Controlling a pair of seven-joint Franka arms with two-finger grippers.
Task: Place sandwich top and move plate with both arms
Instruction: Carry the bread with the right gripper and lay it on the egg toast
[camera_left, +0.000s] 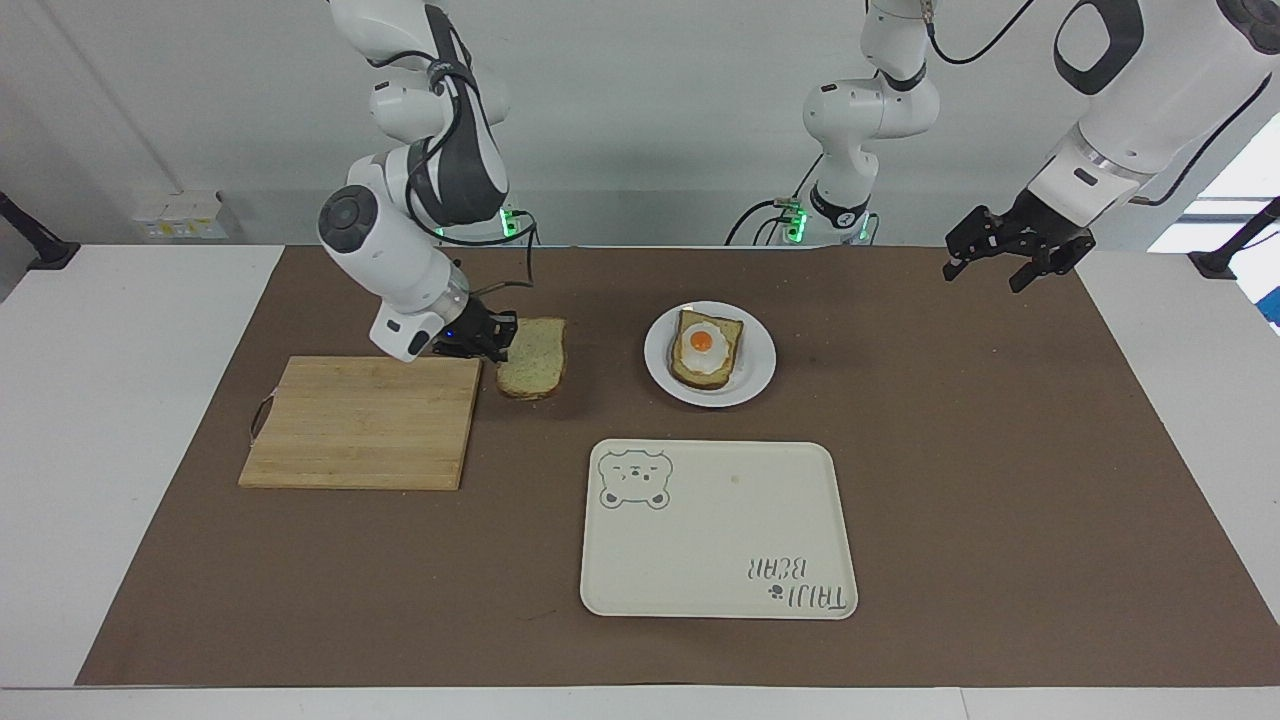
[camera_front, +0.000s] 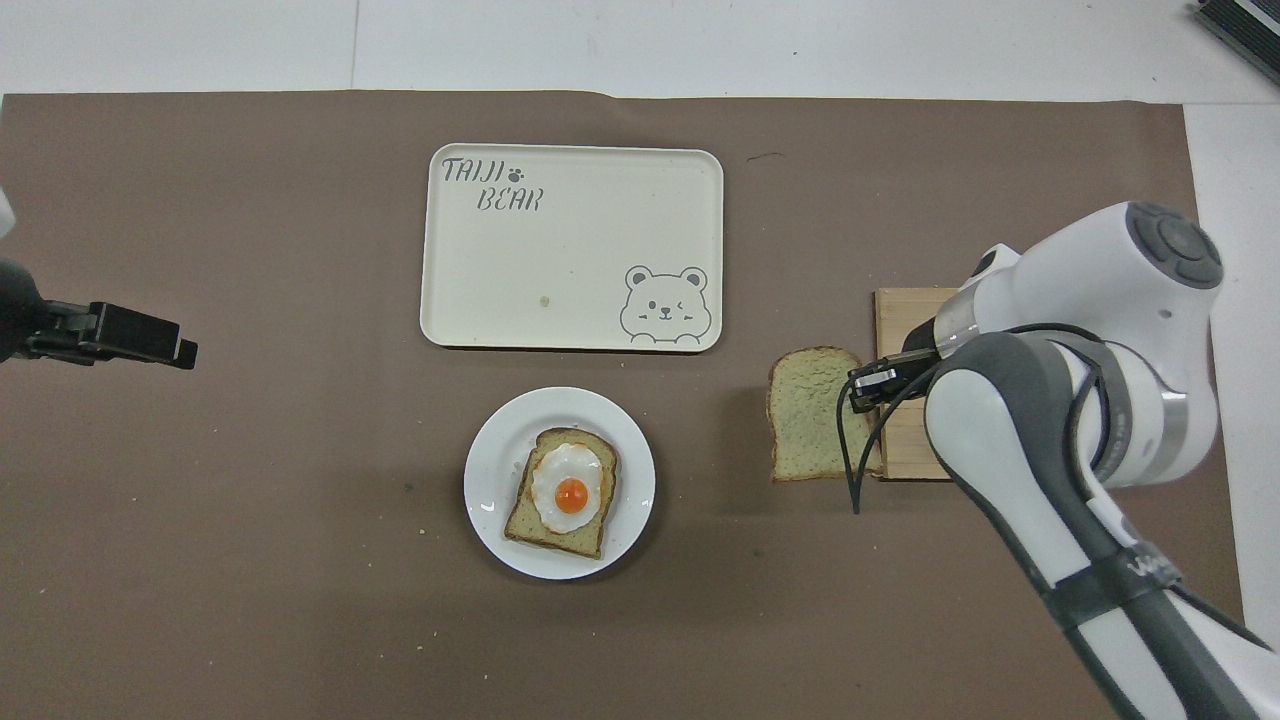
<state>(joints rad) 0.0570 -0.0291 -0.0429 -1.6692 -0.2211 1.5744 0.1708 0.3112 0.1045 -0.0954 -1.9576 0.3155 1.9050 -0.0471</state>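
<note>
My right pincer (camera_left: 497, 343) pinches the bread slice (camera_left: 533, 358) by its edge, carrying it above the table between the cutting board (camera_left: 360, 425) and the plate (camera_left: 753, 375). My left pincer (camera_left: 1010, 252) waits spread above the left arm's end of the table. Not yet done: setting the slice on the egg toast (camera_left: 705, 349) and moving the plate with both arms.

Right gripper (camera_left: 497, 341) clamped on bread slice (camera_left: 532, 358), center-left of facing view; left gripper (camera_left: 1010, 252) open, raised upper right.

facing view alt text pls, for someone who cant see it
The right end effector carries a plain bread slice in the air, between a wooden cutting board and a white plate holding egg-topped toast. A cream bear tray lies farther from the robots; the left end effector waits, open.
</note>
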